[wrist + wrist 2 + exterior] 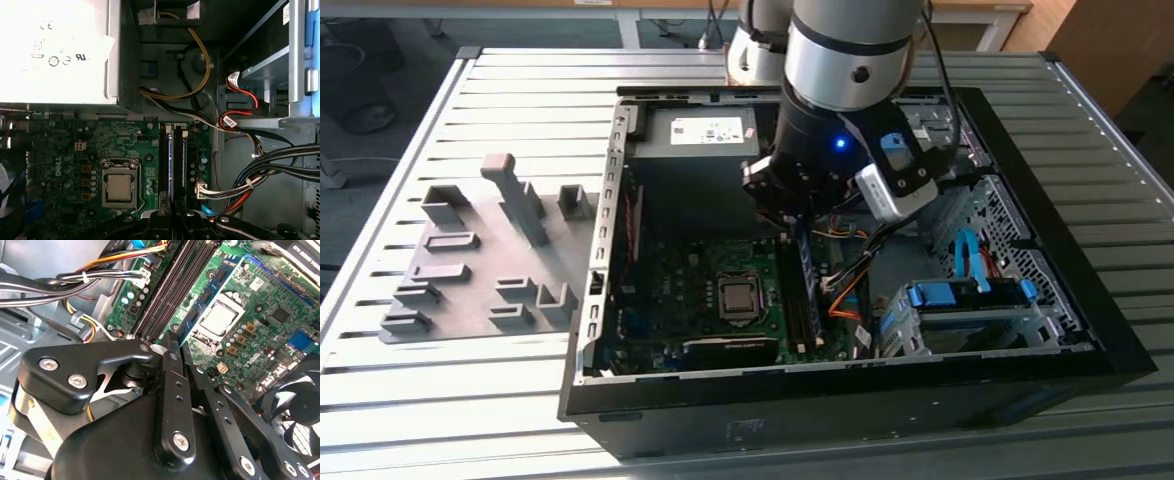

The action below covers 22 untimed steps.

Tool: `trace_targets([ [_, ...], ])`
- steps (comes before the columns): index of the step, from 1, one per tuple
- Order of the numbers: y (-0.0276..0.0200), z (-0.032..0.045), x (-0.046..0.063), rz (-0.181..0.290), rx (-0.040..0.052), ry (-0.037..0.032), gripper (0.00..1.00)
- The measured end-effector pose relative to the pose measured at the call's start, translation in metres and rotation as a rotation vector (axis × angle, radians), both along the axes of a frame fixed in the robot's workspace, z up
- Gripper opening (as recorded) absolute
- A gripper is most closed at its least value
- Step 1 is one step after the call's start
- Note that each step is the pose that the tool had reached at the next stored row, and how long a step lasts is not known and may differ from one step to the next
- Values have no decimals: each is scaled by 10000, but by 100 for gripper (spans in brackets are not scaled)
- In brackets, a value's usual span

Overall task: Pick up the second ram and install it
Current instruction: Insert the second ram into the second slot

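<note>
Green motherboard [707, 300]; grey holder tray [467, 270]; black case [854, 400]; blue cables [974, 262].

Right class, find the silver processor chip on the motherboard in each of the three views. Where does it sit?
Exterior view: processor chip mid-motherboard, to the exterior view's left of the memory slots.
Second wrist view: on the green board, alongside the memory slots.
First wrist view: in its metal frame, beside the memory slots.
Shared landmark: the memory slots.

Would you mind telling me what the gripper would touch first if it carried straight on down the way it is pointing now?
Most likely the memory slots on the motherboard: the gripper points down at them in both wrist views. Depth is unclear.
</note>
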State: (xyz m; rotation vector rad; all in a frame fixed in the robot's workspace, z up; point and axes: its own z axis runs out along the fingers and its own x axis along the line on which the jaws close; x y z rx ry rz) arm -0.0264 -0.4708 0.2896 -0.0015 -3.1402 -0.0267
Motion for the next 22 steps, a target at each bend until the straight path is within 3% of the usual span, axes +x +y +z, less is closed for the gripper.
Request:
trace_targets([
  [8, -2, -175, 1, -55, -23, 4, 14],
  [15, -1, -199, 1, -189, -42, 2, 14],
  [22, -31, -300, 1, -197, -13, 8, 14],
])
